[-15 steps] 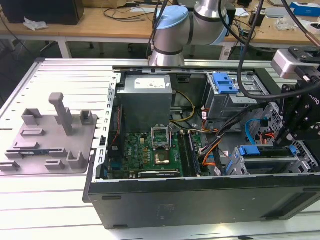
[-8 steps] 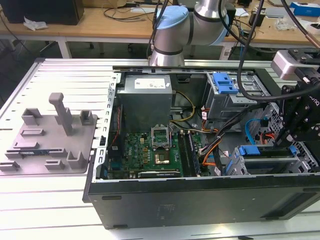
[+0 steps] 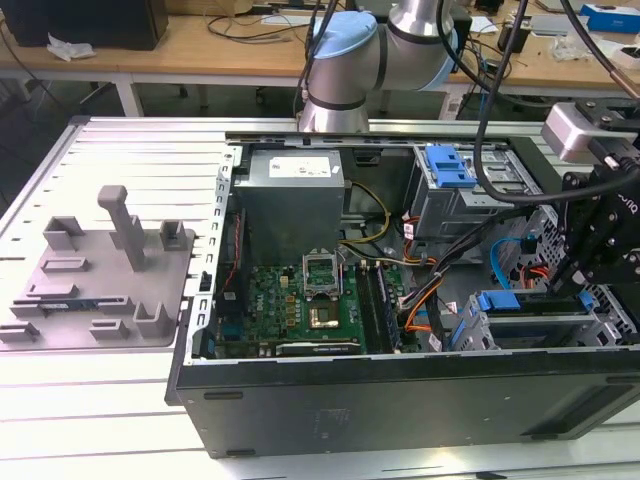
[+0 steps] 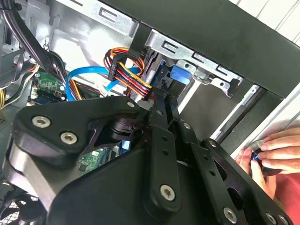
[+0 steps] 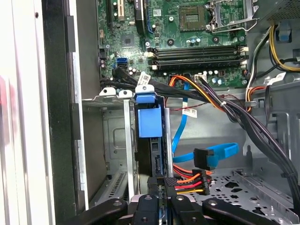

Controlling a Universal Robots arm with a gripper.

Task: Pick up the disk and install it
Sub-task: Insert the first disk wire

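Gripper (image 5: 163, 183) linkage up close, jaws look pinched on the disk (image 5: 148, 158) edge; disk sits part-way in the drive bay (image 5: 115, 136), blue rail tab (image 5: 149, 119) outward. I judge insertion step; seating calls for a straight push

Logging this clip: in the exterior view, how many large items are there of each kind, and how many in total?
Open computer case: 1
Grey power-supply box: 1
Green motherboard: 1
Grey fixture plate: 1
Robot arm: 1
Total: 5
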